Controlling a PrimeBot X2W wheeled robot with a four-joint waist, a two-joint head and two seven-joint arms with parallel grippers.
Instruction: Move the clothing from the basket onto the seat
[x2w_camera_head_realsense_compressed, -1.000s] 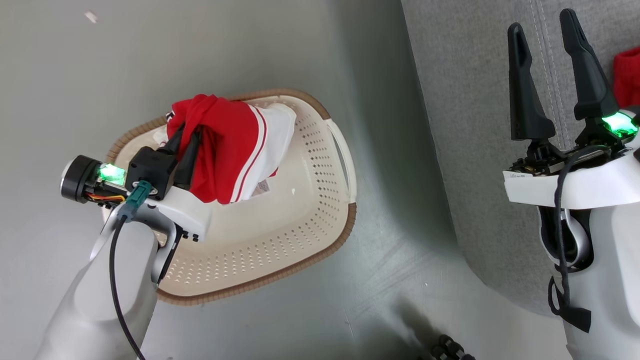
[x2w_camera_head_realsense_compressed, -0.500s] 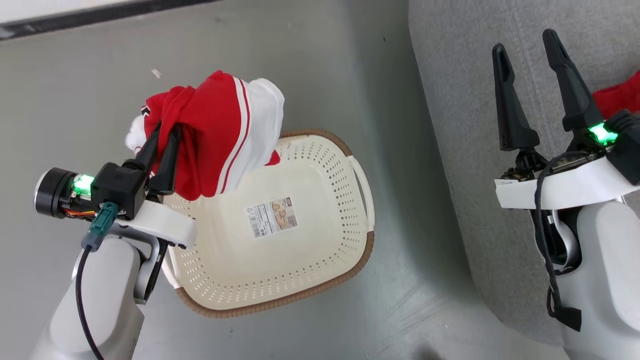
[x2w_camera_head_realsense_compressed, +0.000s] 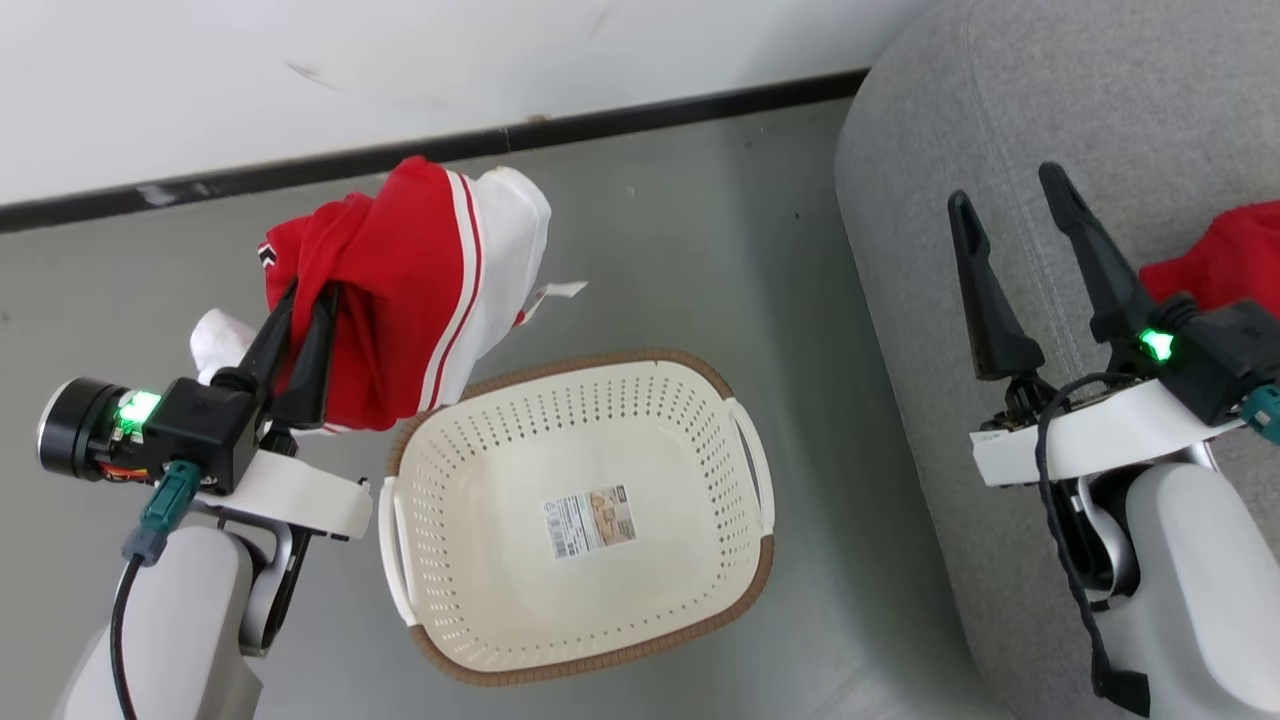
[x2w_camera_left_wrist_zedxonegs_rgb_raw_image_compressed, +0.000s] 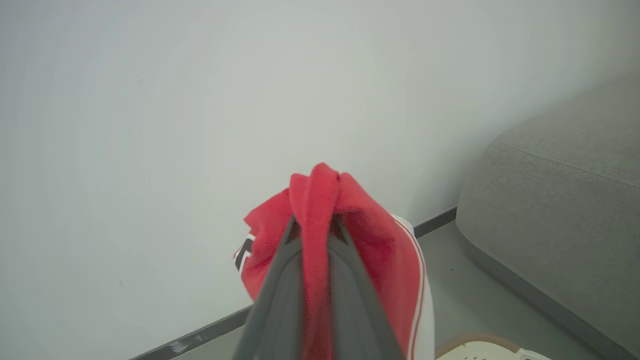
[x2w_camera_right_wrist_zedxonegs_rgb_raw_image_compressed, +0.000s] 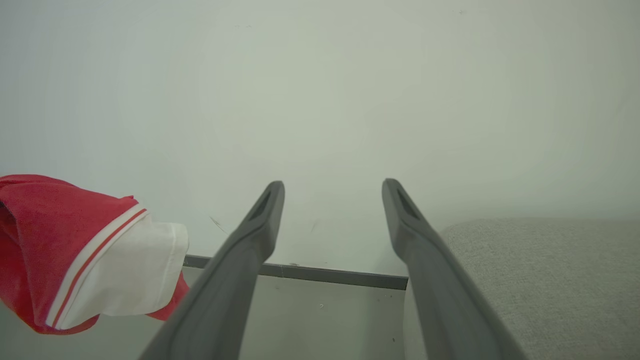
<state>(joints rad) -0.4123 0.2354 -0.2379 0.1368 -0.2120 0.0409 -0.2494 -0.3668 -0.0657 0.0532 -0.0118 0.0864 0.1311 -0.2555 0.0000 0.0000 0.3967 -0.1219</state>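
**Beside the basket (x2w_camera_head_realsense_compressed: 700, 440): one carry left**

We have the left pincer (x2w_camera_head_realsense_compressed: 310, 295) clamped shut on a red-and-white garment (x2w_camera_head_realsense_compressed: 410, 290), clear of the basket, which holds just a label (x2w_camera_head_realsense_compressed: 590, 520). Another red garment (x2w_camera_head_realsense_compressed: 1225, 255) lies on the seat (x2w_camera_head_realsense_compressed: 1000, 90). Our right pincer (x2w_camera_head_realsense_compressed: 1005, 190) gapes wide, empty. We judge this the last piece to move.

The head view looks steeply down from high above the floor (x2w_camera_head_realsense_compressed: 650, 230), with the basket (x2w_camera_head_realsense_compressed: 590, 356) at lower centre, the sofa (x2w_camera_head_realsense_compressed: 1000, 120) down the right side and the wall (x2w_camera_head_realsense_compressed: 400, 70) across the top. The left wrist view sits close behind the left pincer (x2w_camera_left_wrist_zedxonegs_rgb_raw_image_compressed: 316, 227) and the red garment (x2w_camera_left_wrist_zedxonegs_rgb_raw_image_compressed: 370, 245), facing that wall. The right wrist view looks along the right pincer (x2w_camera_right_wrist_zedxonegs_rgb_raw_image_compressed: 332, 187) at the same wall. All three share wall, skirting (x2w_camera_right_wrist_zedxonegs_rgb_raw_image_compressed: 325, 275), sofa and red garment.
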